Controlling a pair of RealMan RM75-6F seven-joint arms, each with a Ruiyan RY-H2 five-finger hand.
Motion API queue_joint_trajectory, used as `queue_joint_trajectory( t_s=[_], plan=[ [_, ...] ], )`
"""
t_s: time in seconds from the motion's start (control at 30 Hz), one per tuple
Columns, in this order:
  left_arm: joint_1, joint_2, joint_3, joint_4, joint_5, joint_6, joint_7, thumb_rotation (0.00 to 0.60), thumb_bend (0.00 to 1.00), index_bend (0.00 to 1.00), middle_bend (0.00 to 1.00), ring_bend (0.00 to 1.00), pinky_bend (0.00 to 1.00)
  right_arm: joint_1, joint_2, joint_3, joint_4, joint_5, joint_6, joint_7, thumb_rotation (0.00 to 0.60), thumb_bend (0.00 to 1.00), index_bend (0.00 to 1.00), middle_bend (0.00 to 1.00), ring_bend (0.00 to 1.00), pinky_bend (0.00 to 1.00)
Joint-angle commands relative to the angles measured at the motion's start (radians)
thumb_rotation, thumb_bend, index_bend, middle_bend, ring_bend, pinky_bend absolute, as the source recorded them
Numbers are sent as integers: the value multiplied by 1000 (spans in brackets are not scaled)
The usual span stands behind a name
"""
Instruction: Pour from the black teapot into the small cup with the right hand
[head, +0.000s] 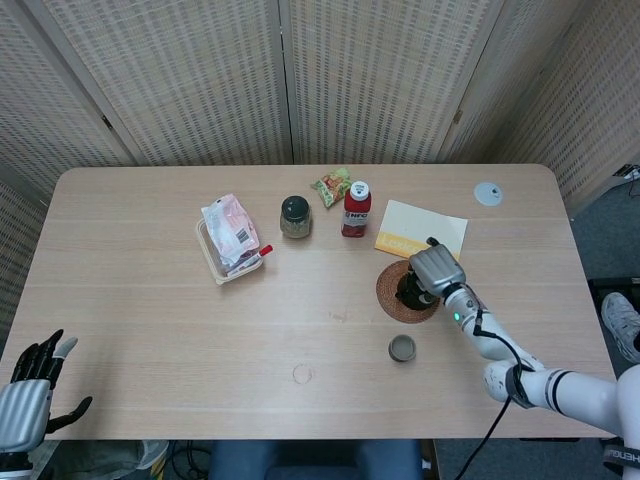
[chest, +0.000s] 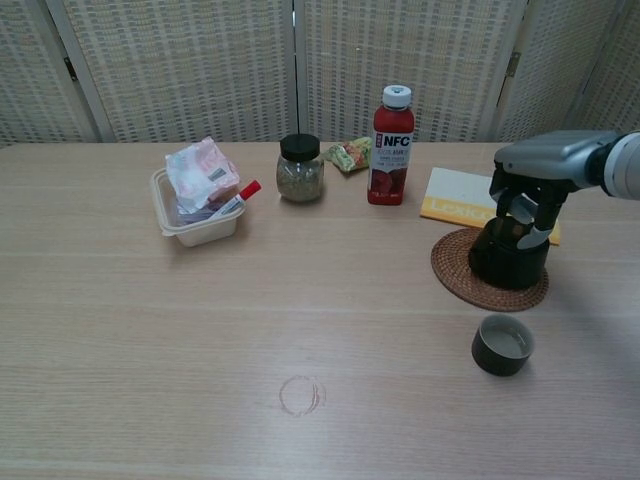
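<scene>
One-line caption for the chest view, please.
Right hand reaches down onto the black teapot on its woven coaster; small cup waits nearby.

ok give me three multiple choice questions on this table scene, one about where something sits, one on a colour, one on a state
1. Where does the black teapot stand?
A. on the round woven coaster
B. in the plastic tray
C. on the yellow booklet

2. What colour is the cap of the red NFC bottle?
A. black
B. white
C. green

3. What is the right hand doing?
A. holding the small cup
B. lying flat on the table
C. reaching down over the top of the teapot

Answers:
1. A, the chest view shows the teapot sitting on the coaster.
2. B, the cap at the bottle's top is white.
3. C, its fingers hang over the teapot's top, while the small cup stands apart, nearer the front edge.
</scene>
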Motion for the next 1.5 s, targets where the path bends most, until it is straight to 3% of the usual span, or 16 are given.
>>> queue_joint_trajectory(
  t_s=[0.03, 0.33, 0.63, 1.03, 1.5],
  plan=[
    [1, 0, 0, 2, 0, 1, -2, 600, 205, 104, 0, 71, 32, 2, 2, -1, -10, 12, 5, -11, 600, 20, 655, 653, 594, 146],
    [2, 1, -1, 6, 1, 4, -9, 600, 205, 104, 0, 71, 32, -1, 28, 14, -51, 6, 17, 12, 600, 1, 425, 423, 347, 142],
    [0, 2, -3, 4, 6, 6, -10, 600, 205, 104, 0, 71, 32, -26, 57, 21, -102, -34, 81, 26, 600, 0, 207, 176, 140, 50],
    [-13, 14, -13, -7, 14, 9, -8, 600, 205, 104, 0, 71, 32, -169, 143, 15, -244, -158, 334, 65, 600, 52, 170, 210, 132, 38],
    [-34, 24, -24, -29, 28, 6, 5, 600, 205, 104, 0, 70, 31, -447, 239, -84, -391, -373, 695, 82, 600, 62, 169, 254, 135, 38]
  ],
)
